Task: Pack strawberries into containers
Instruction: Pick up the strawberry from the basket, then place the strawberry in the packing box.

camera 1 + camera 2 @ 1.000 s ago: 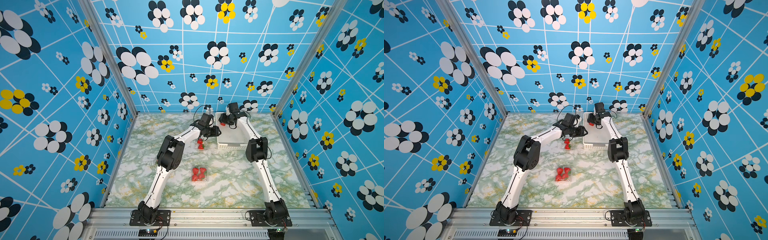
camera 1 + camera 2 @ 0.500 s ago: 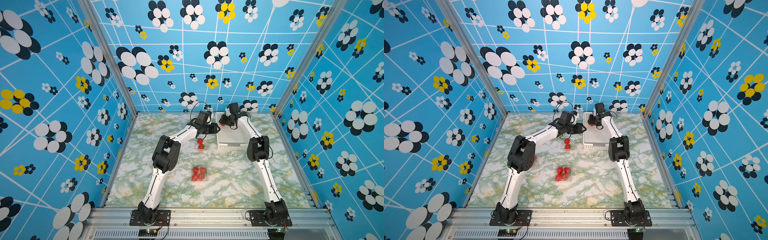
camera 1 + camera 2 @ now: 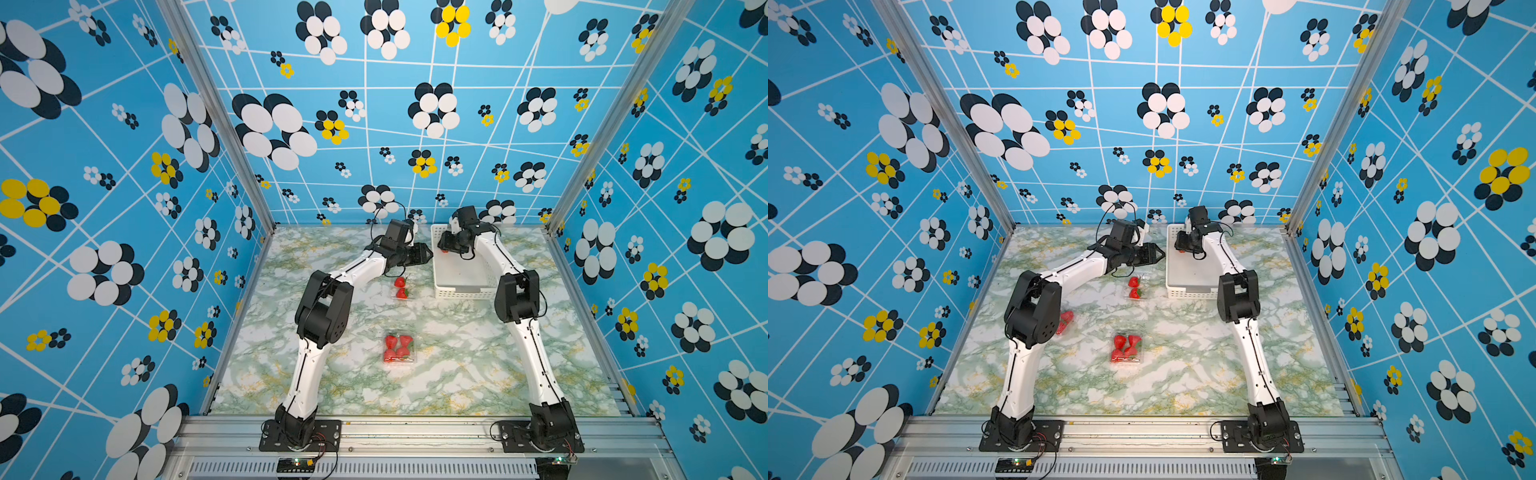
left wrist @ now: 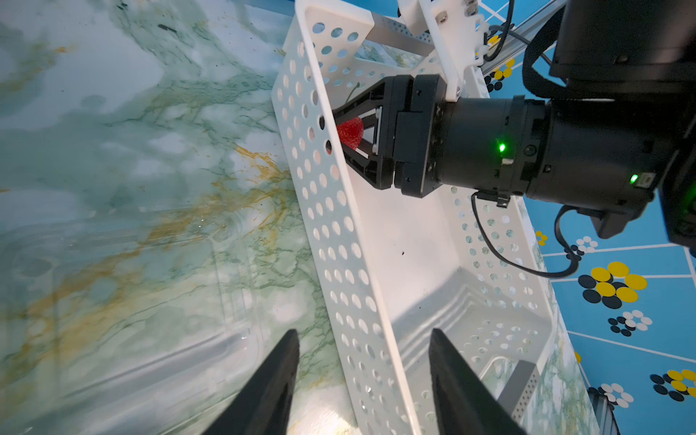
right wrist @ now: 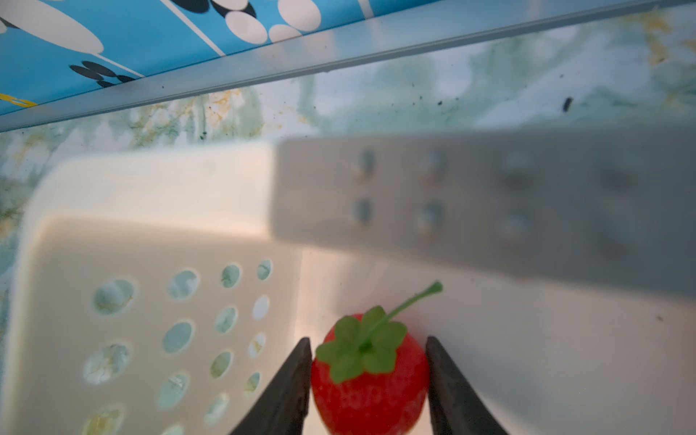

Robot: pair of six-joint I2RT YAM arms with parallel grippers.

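Strawberries (image 3: pixel 400 347) lie in several spots, each for a reason. The white perforated basket (image 3: pixel 461 293), the largest thing here, is the supply bin. Both pairs of jaws therefore point at it, the right from inside and the left from outside its side wall. Its floor looks bare but for one berry, so the stock seems nearly spent.

The right gripper (image 5: pixel 368 341) has its tips low in the basket, with a corner of the wall just beyond them. Its jaws are drawn in against both flanks of one strawberry (image 5: pixel 371 391), which sits squarely between them. The green cap and stem point past the tips, and a grip on the flanks spares the stem. Whether the berry is off the floor I cannot tell.

The left gripper (image 4: pixel 363 335) hangs with its jaws about half parted and nothing between them, the basket's wall running ahead of the gap. I judge that it is keeping clear of its partner.

Of the containers, the four-berry container (image 3: pixel 411 360) lies well nearer the arm bases than both pairs of jaws and looks finished. The two-berry container (image 3: pixel 411 279) sits near the left jaws, just beside the basket, which keeps the carry short. It is probably where the gripped berry belongs. A third container (image 3: pixel 1068 322) is partly hidden behind the left arm, and only some red shows.
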